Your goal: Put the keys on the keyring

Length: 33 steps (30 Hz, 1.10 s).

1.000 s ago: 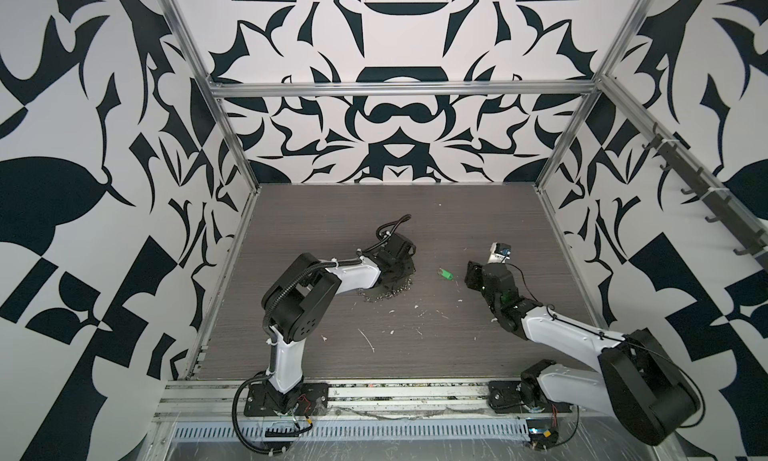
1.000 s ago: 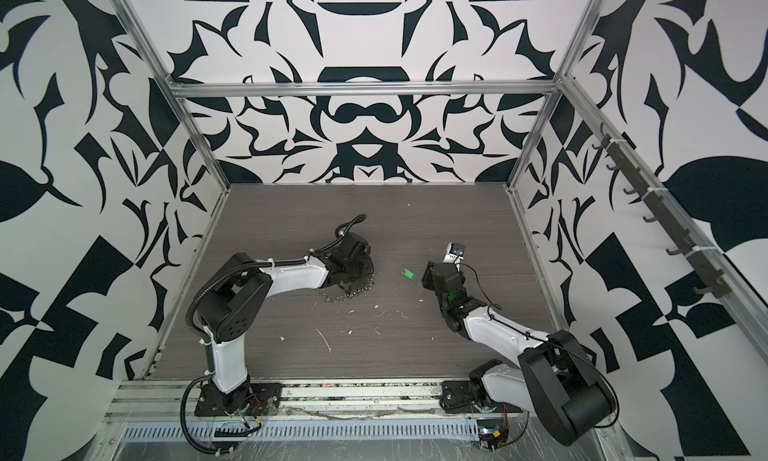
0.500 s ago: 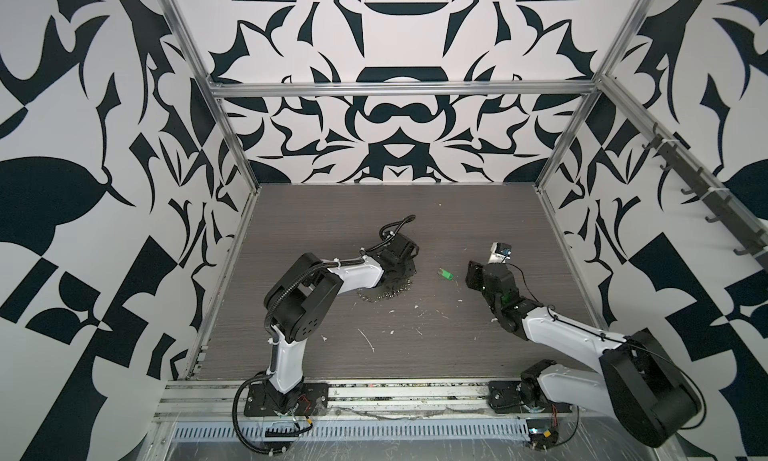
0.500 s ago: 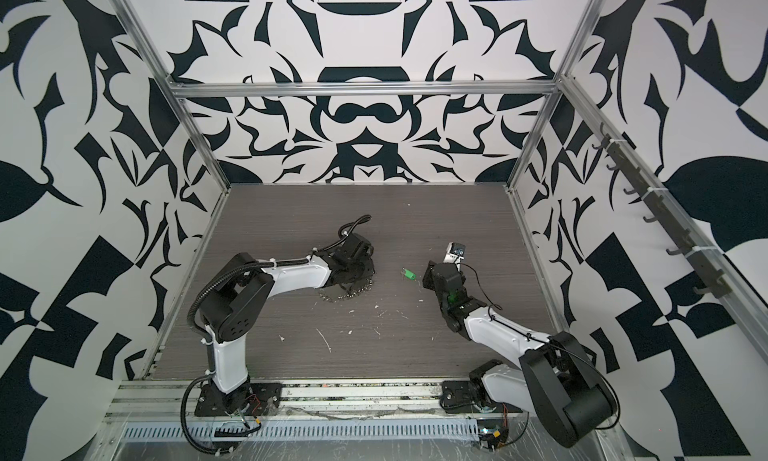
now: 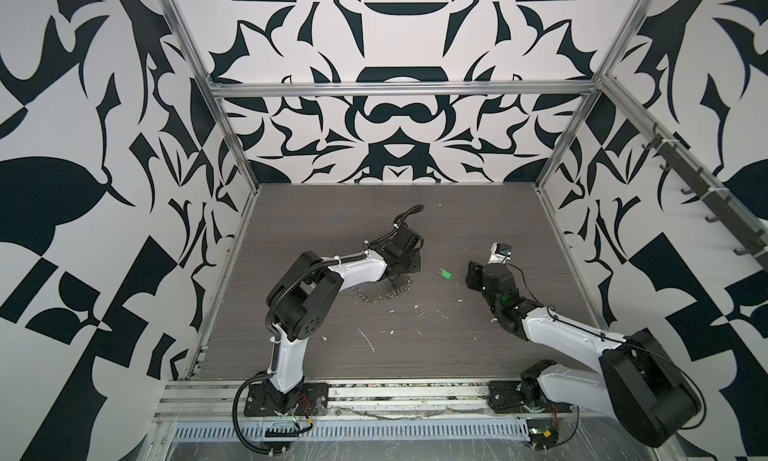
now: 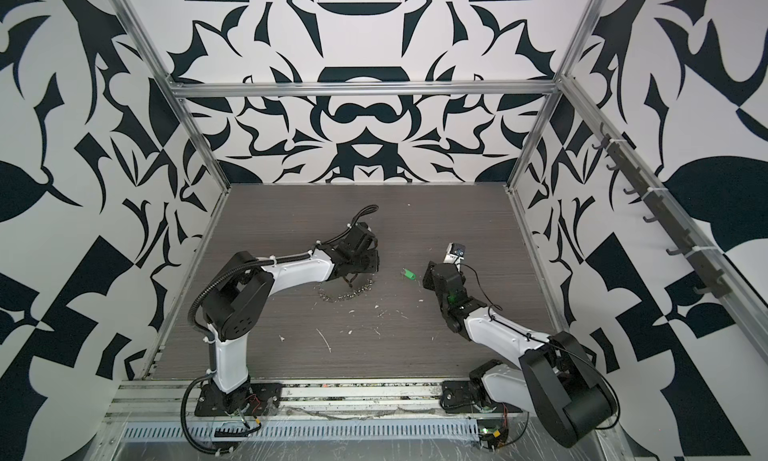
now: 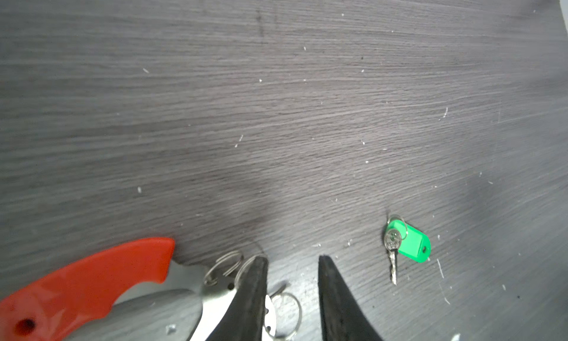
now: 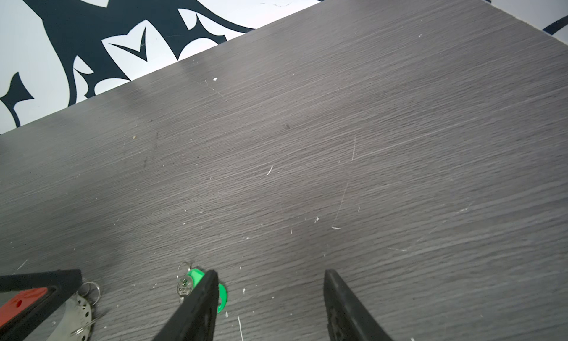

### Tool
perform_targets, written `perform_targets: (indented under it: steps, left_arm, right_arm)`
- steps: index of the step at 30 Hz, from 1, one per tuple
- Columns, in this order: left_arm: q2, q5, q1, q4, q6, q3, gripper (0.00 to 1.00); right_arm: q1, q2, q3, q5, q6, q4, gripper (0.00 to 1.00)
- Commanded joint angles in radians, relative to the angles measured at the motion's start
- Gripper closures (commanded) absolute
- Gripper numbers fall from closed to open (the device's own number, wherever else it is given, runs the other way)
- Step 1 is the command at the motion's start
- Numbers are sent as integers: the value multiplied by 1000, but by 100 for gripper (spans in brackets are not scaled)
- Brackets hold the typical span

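The keys (image 7: 410, 242), a bright green tag with a small silver key and ring, lie flat on the dark table (image 5: 415, 213) between the two arms in both top views (image 5: 445, 274) (image 6: 409, 274). The keyring (image 7: 92, 281) has a red-orange handle, a silver plate and several small rings; it lies on the table under my left gripper (image 5: 384, 294) (image 6: 347, 294). My left gripper (image 7: 290, 258) is open, one finger over the plate, a loose small ring between the fingers. My right gripper (image 8: 270, 271) stands open over bare table, and the keys (image 8: 195, 276) peek out beside one finger.
White chips and scratches (image 5: 370, 342) are scattered over the table's middle and front. Patterned walls close in the back and both sides. A metal rail (image 5: 374, 392) runs along the front edge by the arm bases. A hook rack (image 5: 706, 197) hangs on the right wall.
My left gripper has risen slightly over the keyring. The right arm, the keys and the keyring lie as before.
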Motion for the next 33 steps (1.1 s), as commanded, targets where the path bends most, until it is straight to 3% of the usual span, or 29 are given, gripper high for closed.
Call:
perform_targets:
  steps: [1, 9, 13, 21, 33]
  left_arm:
    - [2, 17, -4, -34, 57, 6, 67]
    - [-15, 69, -4, -21, 170, -33, 70]
    - [-27, 61, -4, -32, 196, -46, 65]
    - [-47, 37, -2, -6, 212, -68, 59]
    - [-76, 32, 22, 13, 214, -80, 59]
  right_arm:
    - [3, -29, -2, 21, 7, 23, 42]
    - [3, -7, 5, 2, 10, 30, 42]
    - [3, -10, 4, 5, 10, 30, 42]
    - [3, -7, 3, 4, 9, 32, 42]
    - [3, 0, 5, 1, 9, 37, 42]
